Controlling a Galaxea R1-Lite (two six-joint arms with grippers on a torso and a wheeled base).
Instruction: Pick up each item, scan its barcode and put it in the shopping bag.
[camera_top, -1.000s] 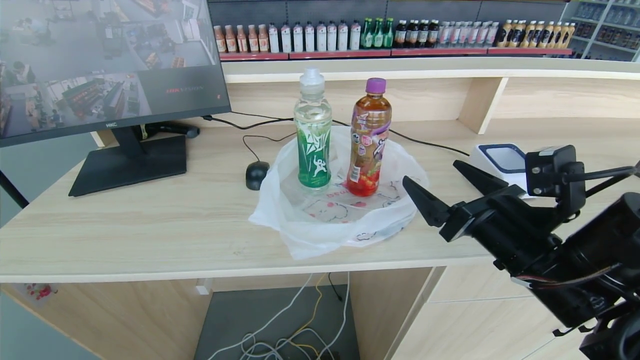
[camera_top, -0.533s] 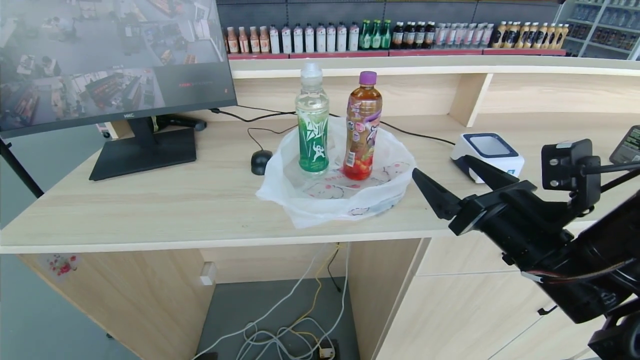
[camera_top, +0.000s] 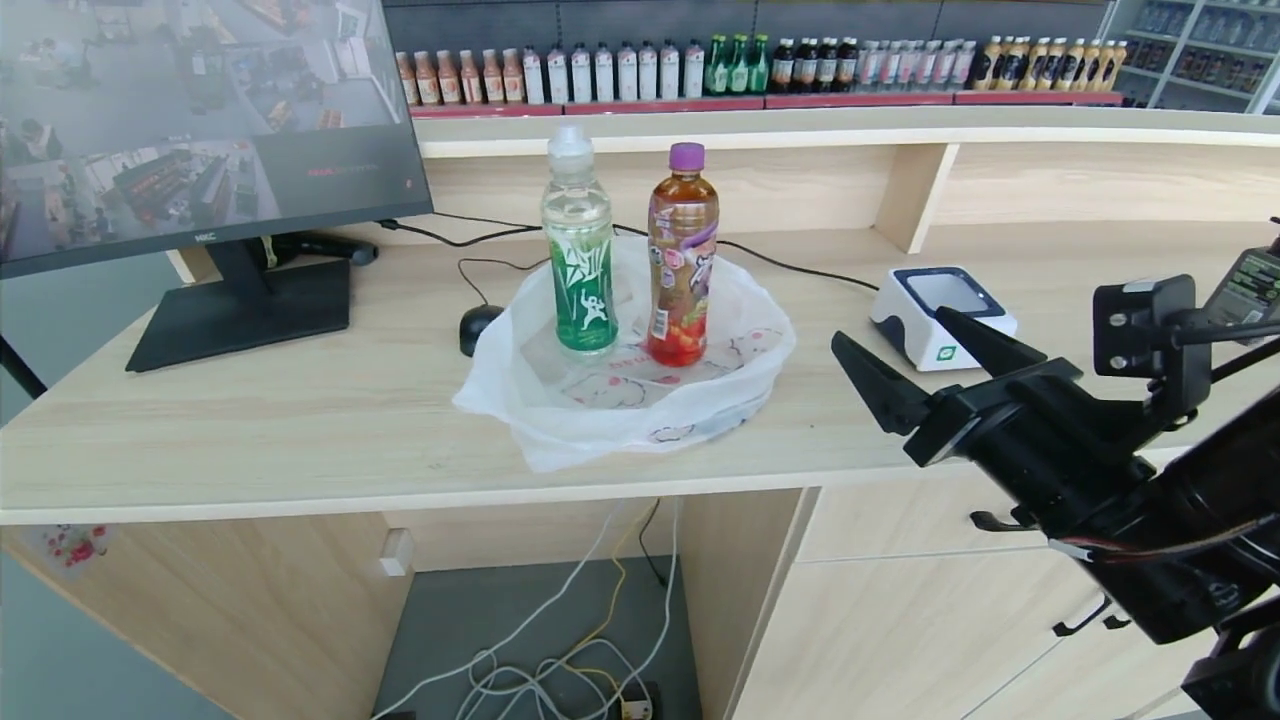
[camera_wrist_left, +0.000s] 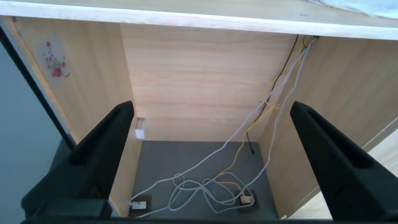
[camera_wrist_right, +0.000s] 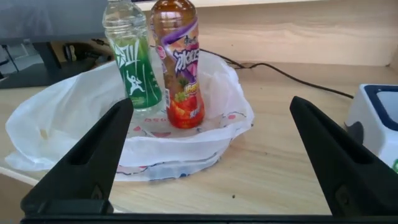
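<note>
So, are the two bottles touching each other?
Apart. The head view shows bag between the green bottle and the red bottle.

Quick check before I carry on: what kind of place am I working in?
Most likely a shop checkout: a barcode scanner sits on the counter, rows of bottled drinks line the shelf behind, and a monitor shows surveillance views.
</note>
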